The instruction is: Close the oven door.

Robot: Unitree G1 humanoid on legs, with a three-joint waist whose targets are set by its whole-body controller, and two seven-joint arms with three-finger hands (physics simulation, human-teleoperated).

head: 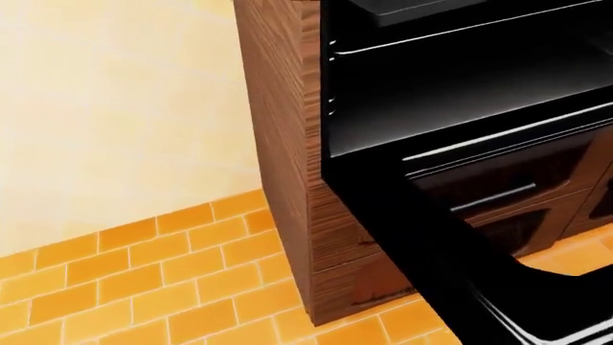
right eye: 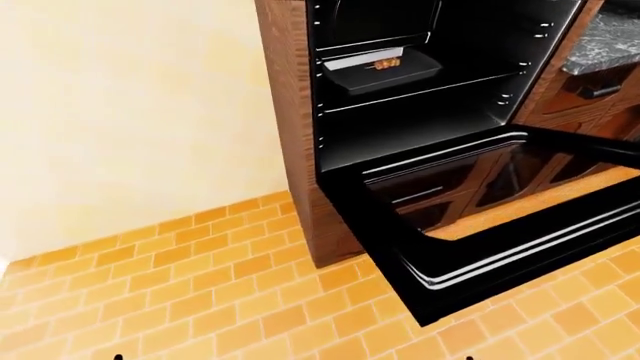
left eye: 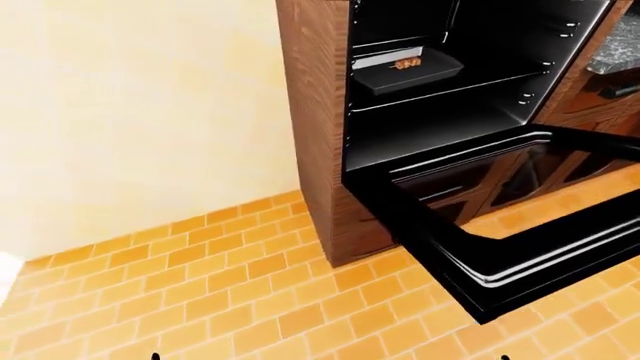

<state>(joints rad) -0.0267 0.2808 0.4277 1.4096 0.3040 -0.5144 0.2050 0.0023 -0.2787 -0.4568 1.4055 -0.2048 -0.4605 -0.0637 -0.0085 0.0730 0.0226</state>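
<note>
Oven door [right eye: 470,225] hangs fully open, dropped flat and jutting out from the oven [left eye: 450,75] toward four o'clock in the eye views, its glass pane showing the wooden cabinet fronts through it. Inside the black cavity, a dark tray [left eye: 410,71] with browned food sits on a rack at twelve o'clock. Wood-grain cabinet [head: 287,144] frames the oven's left side. Orange brick floor [left eye: 200,285] spreads from six to nine o'clock beneath a cream wall [left eye: 130,112]. Neither hand is in view, so their state cannot be told.
</note>
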